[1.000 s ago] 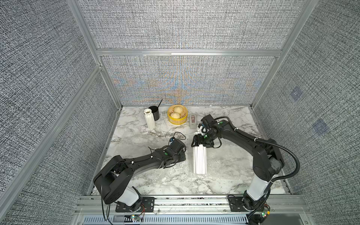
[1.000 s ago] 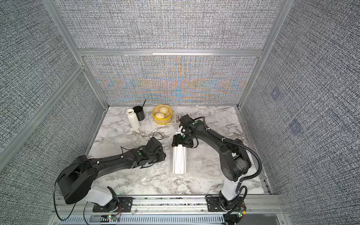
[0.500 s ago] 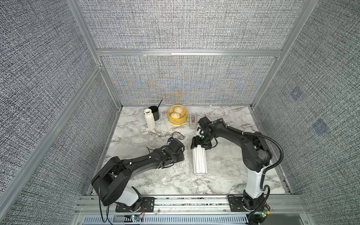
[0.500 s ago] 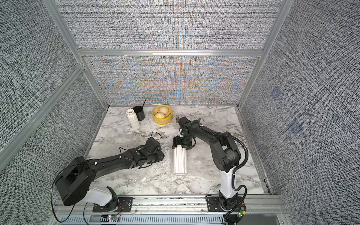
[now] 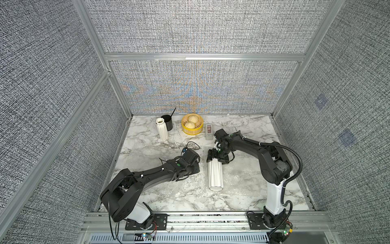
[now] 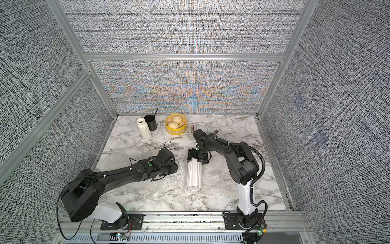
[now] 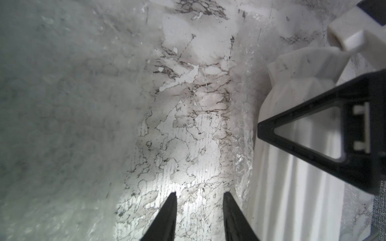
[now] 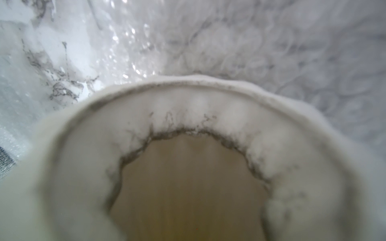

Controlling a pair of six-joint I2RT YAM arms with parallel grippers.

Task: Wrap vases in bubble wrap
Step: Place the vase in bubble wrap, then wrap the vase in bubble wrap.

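Wider vase (image 5: 215, 177) barely shifted; right gripper (image 5: 217, 161) straddles its mouth, grip unclear; left gripper (image 7: 199, 195) narrowly parted

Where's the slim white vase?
In both top views the slim vase stands upright at the back of the table, beside the black mug, left of the yellow steamer.
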